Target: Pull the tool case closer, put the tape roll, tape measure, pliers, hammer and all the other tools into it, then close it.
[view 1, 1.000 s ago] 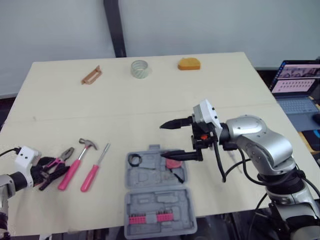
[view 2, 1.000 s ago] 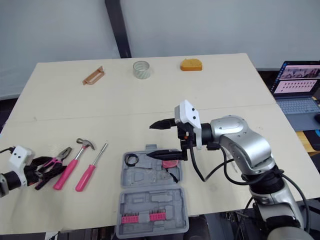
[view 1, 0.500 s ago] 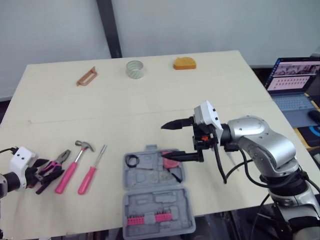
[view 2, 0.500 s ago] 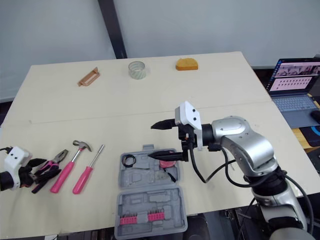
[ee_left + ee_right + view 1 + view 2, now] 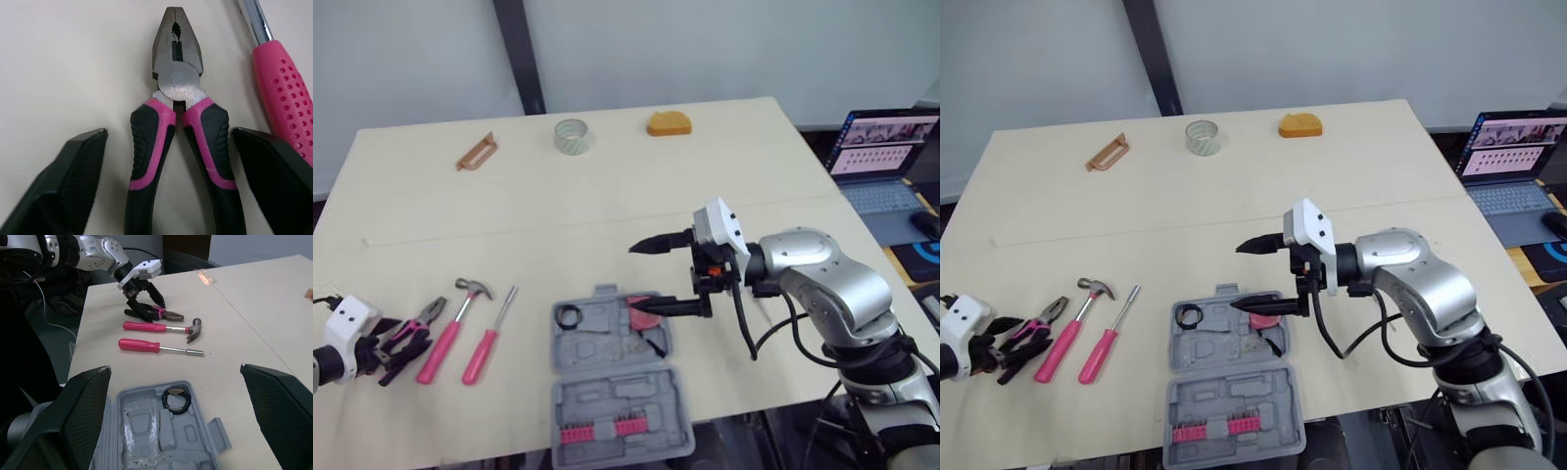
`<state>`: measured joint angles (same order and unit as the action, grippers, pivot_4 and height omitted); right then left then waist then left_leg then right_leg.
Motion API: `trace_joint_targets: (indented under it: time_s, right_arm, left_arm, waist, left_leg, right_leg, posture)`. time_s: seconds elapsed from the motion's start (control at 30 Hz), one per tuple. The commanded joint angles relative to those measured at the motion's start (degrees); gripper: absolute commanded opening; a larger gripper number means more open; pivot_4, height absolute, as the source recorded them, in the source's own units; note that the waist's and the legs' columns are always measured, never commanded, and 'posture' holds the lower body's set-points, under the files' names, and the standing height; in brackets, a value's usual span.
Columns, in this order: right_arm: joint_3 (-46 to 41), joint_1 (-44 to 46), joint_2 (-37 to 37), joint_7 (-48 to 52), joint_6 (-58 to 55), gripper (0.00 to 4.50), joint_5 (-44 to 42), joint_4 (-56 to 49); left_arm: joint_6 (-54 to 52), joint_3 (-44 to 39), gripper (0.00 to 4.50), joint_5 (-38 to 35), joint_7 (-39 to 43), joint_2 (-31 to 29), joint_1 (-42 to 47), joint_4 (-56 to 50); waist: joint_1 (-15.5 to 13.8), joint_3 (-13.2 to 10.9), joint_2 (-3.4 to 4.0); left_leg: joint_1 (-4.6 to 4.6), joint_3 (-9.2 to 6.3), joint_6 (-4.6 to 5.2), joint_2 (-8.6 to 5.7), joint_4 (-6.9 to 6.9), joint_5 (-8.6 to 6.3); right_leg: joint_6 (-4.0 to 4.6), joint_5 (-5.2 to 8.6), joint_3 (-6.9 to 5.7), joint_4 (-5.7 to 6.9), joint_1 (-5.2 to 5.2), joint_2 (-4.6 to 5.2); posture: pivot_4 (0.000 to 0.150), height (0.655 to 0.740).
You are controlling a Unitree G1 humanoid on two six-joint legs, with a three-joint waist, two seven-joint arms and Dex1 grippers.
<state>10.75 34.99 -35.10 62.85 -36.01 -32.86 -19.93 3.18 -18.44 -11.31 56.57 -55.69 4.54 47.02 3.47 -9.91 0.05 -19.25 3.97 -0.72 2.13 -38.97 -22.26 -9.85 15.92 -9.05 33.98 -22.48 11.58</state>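
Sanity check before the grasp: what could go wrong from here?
1. The left gripper straddles the pliers near the handle ends; the metal head may droop or swing on lift.
2. One finger sits close to the hammer and may nudge it.
3. The right gripper hangs open over the tool case, possibly blocking the drop-off.

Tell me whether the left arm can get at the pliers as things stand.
Probably yes. The jaws of the left arm stand open either side of the pliers, at their handles, with nothing between. The hammer lies close alongside, so one jaw may brush it.
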Motion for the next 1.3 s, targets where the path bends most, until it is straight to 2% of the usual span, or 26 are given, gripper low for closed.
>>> trace_joint_targets:
  time_s: [0.03,0.07,0.6,0.8,0.93,1.07,1.3]
  right_arm:
    - [-1.6,0.2,-0.3,0.1,1.1,4.5,-0.3,-0.9]
    - [-1.6,0.2,-0.3,0.1,1.1,4.5,-0.3,-0.8]
    - [-3.2,3.1,0.4,0.7,1.8,4.5,-2.4,0.0]
    - [-3.4,3.9,0.8,0.8,2.6,4.5,-1.8,1.6]
    - [-3.2,4.6,1.1,0.9,2.8,4.5,-1.3,2.7]
    - [-2.7,5.7,1.1,0.8,3.1,4.5,-0.2,4.2]
    - [4.9,11.6,0.1,1.0,4.7,4.5,10.1,8.6]
  left_arm:
    - [-1.0,0.5,2.76,1.1,-0.8,0.2,-3.2,1.8]
    - [-1.0,0.4,2.37,1.0,-0.8,0.4,-3.4,1.5]
    - [-1.6,-2.4,2.38,-1.6,-2.1,1.1,-2.1,-0.8]
    - [-3.9,-3.7,2.38,-3.7,-1.3,-0.5,-0.7,-6.7]
    - [-7.6,-3.4,2.38,-4.6,0.6,-2.1,1.5,-14.4]
    - [-11.7,-0.3,2.38,-5.1,3.8,-3.0,5.5,-25.9]
    - [-18.0,13.7,2.38,-3.5,10.3,-0.7,18.3,-39.5]
  waist:
    - [0.0,0.0,0.02]
    - [0.0,0.0,0.03]
    - [-0.2,0.0,0.06]
    - [-0.3,0.0,0.02]
    - [-0.6,-0.1,-0.23]
    - [-1.4,-0.1,-0.45]
    - [-1.5,-0.1,-0.43]
  left_leg:
    - [0.0,0.0,0.0,0.0,0.0,0.0]
    - [0.0,0.0,0.0,0.01,0.0,0.0]
    - [-0.01,0.03,0.0,0.01,-0.01,0.0]
    - [-0.05,0.02,0.0,0.01,-0.03,0.0]
    - [-0.13,-0.03,0.0,0.01,-0.1,0.0]
    - [-0.2,-0.07,0.0,0.02,-0.18,0.0]
    - [-0.23,-0.05,0.0,0.01,-0.19,0.0]
  right_leg:
    - [0.0,0.0,0.0,0.0,0.0,0.0]
    - [0.0,0.0,0.0,0.0,0.0,0.0]
    - [0.0,0.0,0.0,0.0,-0.01,0.0]
    - [0.01,-0.01,0.0,0.0,-0.02,0.0]
    - [0.01,-0.01,-0.03,0.0,-0.03,0.0]
    - [0.02,-0.01,-0.04,-0.01,-0.03,0.0]
    - [0.04,-0.02,-0.03,-0.03,-0.06,-0.01]
  posture:
    - [0.15,0.74]
    - [0.15,0.74]
    - [0.15,0.74]
    - [0.15,0.74]
    - [0.15,0.74]
    - [0.15,0.74]
    - [0.15,0.74]
